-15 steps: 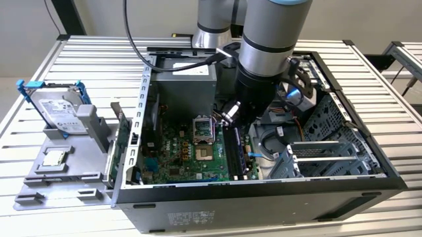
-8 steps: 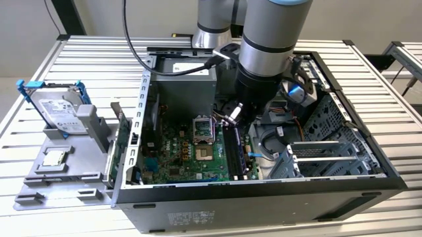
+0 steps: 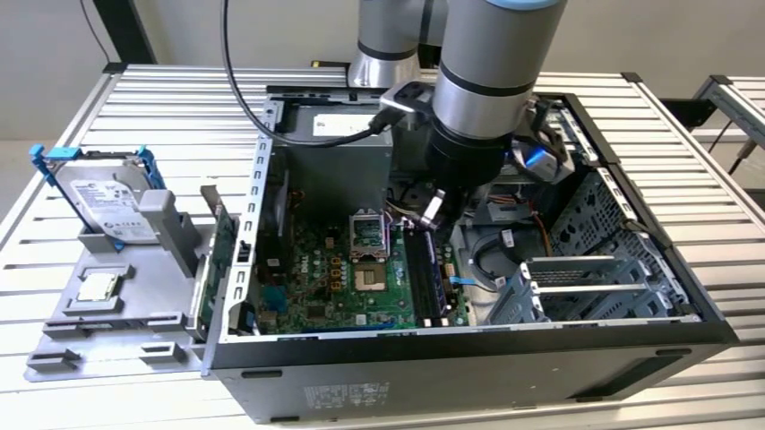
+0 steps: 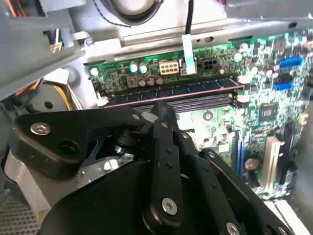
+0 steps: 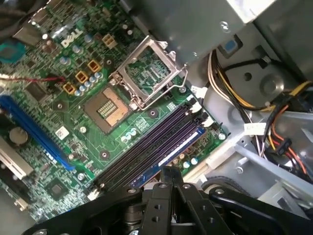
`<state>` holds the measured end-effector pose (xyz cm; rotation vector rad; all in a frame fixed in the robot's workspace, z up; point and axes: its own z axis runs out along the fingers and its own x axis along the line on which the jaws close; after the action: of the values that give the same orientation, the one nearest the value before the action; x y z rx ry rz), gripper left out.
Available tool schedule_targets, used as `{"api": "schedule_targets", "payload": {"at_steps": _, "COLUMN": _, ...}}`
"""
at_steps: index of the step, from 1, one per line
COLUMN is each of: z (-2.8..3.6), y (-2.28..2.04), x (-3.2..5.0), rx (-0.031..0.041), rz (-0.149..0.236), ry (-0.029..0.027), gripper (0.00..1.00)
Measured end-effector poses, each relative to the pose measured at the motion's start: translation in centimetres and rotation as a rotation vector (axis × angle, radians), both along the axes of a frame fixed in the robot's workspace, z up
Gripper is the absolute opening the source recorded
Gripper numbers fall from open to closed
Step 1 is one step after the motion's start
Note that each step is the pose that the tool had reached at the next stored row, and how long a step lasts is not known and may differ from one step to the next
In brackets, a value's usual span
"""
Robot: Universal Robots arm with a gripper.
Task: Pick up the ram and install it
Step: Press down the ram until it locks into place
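Hovering over memory slots [image 5: 146, 147]: pincer [image 5: 168, 172] pressed together, holding nothing visible. Ram [image 4: 171, 92] apparently seated in slot. Judgement: install step near done; next needs latch check.

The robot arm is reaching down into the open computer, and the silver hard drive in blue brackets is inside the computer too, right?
Not quite. The hard drive sits outside the computer case, on the grey tray at the exterior view's left. The arm does reach into the case.

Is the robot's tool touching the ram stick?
Cannot tell. In both wrist views the tool sits right over the ram in its slot, hiding any gap.
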<state>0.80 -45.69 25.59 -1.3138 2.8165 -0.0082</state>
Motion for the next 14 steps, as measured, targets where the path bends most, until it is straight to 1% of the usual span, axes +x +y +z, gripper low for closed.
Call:
{"api": "schedule_targets", "payload": {"at_steps": 5, "z": 0.00, "y": 0.00, "x": 0.01, "rx": 0.0000, "rz": 0.089, "ry": -0.0024, "gripper": 0.00}}
{"api": "schedule_targets", "payload": {"at_steps": 14, "z": 0.00, "y": 0.00, "x": 0.00, "rx": 0.0002, "rz": 0.253, "ry": -0.0024, "gripper": 0.00}}
